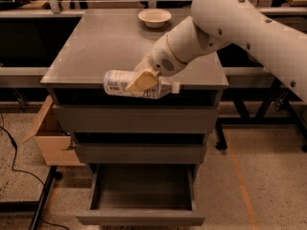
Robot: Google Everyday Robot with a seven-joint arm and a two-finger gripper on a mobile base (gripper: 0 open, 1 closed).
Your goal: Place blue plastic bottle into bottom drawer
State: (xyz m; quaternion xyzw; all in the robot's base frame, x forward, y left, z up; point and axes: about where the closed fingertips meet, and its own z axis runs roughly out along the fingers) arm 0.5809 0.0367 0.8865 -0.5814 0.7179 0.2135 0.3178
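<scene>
My gripper (144,80) is shut on the blue plastic bottle (120,84), a clear bottle with a pale label and white cap. It holds the bottle lying sideways in the air at the front edge of the grey cabinet top (96,47), cap end to the right. The bottom drawer (141,195) is pulled open below and its tray shows nothing inside. The two wider drawers above it are closed. My white arm reaches in from the upper right.
A shallow cream bowl (154,17) sits at the back of the cabinet top. A cardboard box (50,138) stands on the floor to the cabinet's left, with a black cable (14,157) beside it. Dark table frames stand on both sides.
</scene>
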